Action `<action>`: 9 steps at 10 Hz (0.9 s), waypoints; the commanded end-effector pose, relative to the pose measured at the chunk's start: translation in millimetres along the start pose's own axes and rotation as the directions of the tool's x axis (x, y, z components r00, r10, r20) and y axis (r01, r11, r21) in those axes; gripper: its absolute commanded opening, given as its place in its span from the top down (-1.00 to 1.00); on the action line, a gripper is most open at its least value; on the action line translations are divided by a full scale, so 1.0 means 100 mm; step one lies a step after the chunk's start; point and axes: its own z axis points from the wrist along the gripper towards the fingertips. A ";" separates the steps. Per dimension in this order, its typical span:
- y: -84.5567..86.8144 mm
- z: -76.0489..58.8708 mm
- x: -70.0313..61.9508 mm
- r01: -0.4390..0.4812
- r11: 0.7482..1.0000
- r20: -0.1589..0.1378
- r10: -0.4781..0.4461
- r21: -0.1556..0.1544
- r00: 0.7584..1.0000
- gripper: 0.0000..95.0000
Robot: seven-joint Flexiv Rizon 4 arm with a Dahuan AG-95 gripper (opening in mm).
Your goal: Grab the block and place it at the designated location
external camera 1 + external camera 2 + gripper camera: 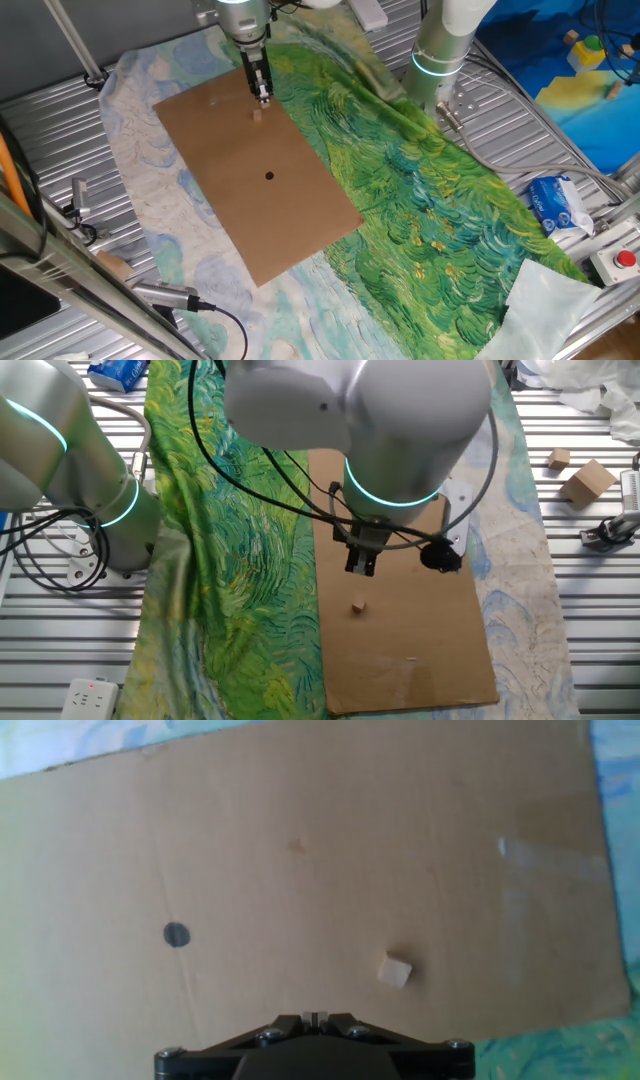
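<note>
I have the jaws (262,97) hanging above the cardboard sheet (300,220), not in contact with anything. They are pressed together: in both fixed views the fingers look close to one another, and the hand view shows the fingertips shut together at the bottom edge.

The block (257,114) lies loose on the cardboard, just beside the spot under the jaws. In the hand view the block (396,971) sits low and right of centre, turned at an angle to the frame. The designated location (269,176), the black dot, is well apart from it toward the middle of the sheet; in the hand view the dot (176,934) is far to the left.

My worries from here:
- The block is offset from my centreline, so a straight descent would likely land a finger on top of it or beside it.
- It sits rotated, so closing across its corners could squirt it sideways.
- It is tiny and almost the cardboard's colour, so I could easily misjudge its edges.
- The sheet rests on a rumpled cloth (440,200) over the worktop (60,120); pressing down may shift or flex it.
</note>
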 end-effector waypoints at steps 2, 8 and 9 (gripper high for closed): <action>-0.15 0.03 0.12 0.033 0.999 0.010 -0.033 0.012 0.999 1.00; -0.70 0.12 0.20 0.129 0.992 0.020 -0.129 -0.001 0.991 1.00; -0.71 0.22 0.18 0.126 0.992 0.026 -0.126 0.002 0.992 1.00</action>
